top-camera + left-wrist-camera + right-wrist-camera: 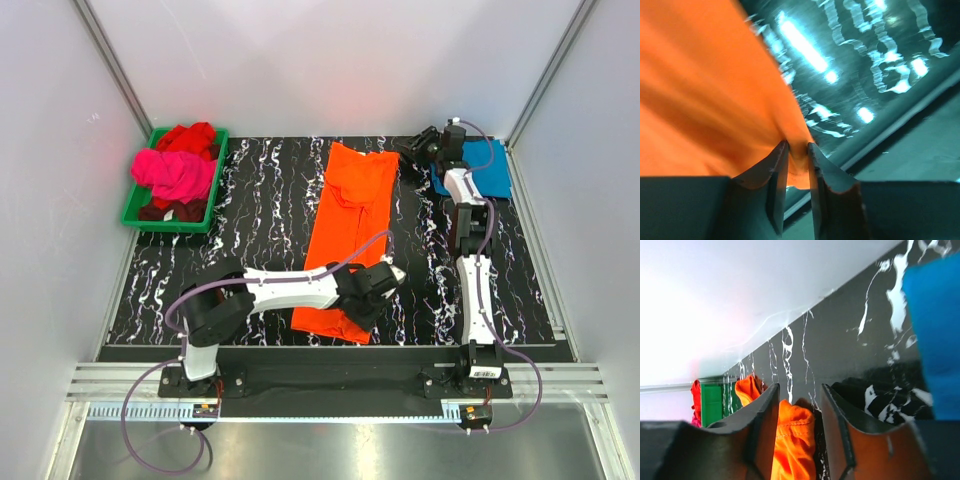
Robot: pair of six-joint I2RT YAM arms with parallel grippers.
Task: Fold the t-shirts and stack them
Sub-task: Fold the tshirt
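Orange t-shirt [350,215] lies centre frame as a long strip, long axis top-to-bottom. Left gripper [796,145] is at its lower right corner, hem between narrowly parted jaws; can't tell if it's clamped. Right gripper [799,390], jaws spread, sits just right of the upper end.

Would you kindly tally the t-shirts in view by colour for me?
Orange t-shirt: 1
Teal-blue t-shirt: 1
Magenta-pink t-shirt: 1
Red t-shirt: 1
Dark maroon t-shirt: 1
Total: 5
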